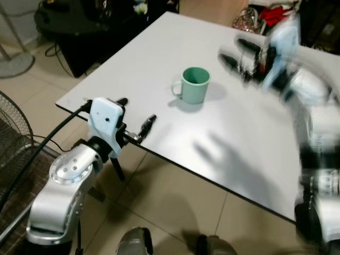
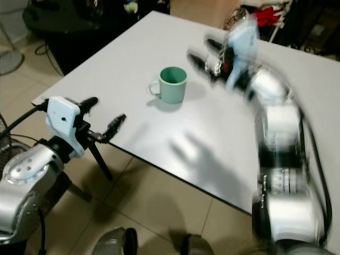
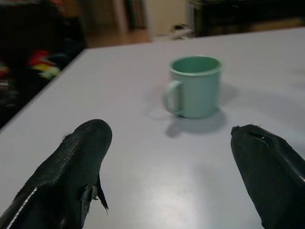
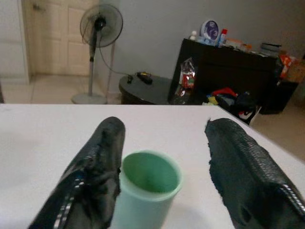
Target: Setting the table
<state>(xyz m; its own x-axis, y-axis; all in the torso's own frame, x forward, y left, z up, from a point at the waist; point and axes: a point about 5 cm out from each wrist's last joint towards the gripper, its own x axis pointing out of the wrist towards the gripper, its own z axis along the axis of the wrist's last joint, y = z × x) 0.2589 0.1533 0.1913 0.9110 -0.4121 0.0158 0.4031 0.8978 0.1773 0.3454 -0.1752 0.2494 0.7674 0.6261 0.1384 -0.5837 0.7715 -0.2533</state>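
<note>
white table (image 1: pixel 175 42), green mug (image 1: pixel 194 84)

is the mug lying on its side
No, the green mug stands upright on the white table, its open mouth facing up.

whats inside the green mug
The mug looks empty: the right wrist view shows bare green inner wall. Its very bottom is hidden by the rim. It stands upright on the white table.

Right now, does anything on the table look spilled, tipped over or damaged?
Nothing stands out. The green mug stands upright on the white table, with no spill around it. Both end effectors, left and right, are open and apart from it.
</note>
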